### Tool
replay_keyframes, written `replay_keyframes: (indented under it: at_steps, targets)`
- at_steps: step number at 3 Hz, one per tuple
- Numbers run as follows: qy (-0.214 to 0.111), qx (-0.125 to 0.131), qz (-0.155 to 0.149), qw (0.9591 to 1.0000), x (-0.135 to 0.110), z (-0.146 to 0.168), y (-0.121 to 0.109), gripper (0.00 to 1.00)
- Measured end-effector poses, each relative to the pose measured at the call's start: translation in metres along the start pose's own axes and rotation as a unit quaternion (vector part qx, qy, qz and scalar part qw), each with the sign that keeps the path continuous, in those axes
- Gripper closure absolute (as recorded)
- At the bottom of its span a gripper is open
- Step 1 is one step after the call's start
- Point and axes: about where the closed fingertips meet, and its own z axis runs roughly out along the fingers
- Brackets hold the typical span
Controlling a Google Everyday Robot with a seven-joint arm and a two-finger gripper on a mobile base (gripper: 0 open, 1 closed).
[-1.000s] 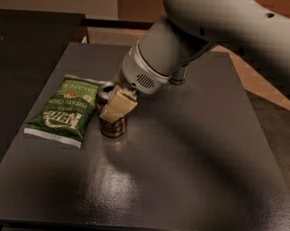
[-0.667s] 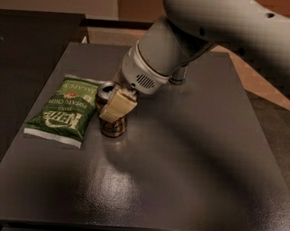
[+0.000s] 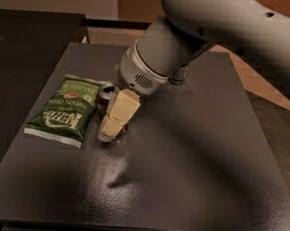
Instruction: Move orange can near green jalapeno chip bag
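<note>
The orange can [image 3: 105,95] stands upright on the dark table [image 3: 192,156], just right of the green jalapeno chip bag [image 3: 62,110], which lies flat with its lettering up. My gripper [image 3: 112,119] comes down from the white arm over the can. One pale finger [image 3: 119,116] covers the can's front and right side, and the other finger is hidden behind the can. The gripper is open around the can. The can's silver top with its tab hole shows left of the finger. The can's base is at the table surface, a small gap from the bag's right edge.
The white arm [image 3: 201,36] spans the upper right of the view and hides the table's far middle. A darker surface [image 3: 19,52] lies to the left of the table. The table's front edge [image 3: 136,229] runs along the bottom.
The gripper has opened wide around the can. The bag has not moved.
</note>
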Motion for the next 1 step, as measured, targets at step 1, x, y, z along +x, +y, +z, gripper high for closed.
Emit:
replay_keyframes:
  at_steps: [1]
  targets:
    - [0.000,0.000,0.000,1.0000,0.0000,0.0000,0.0000,0.00]
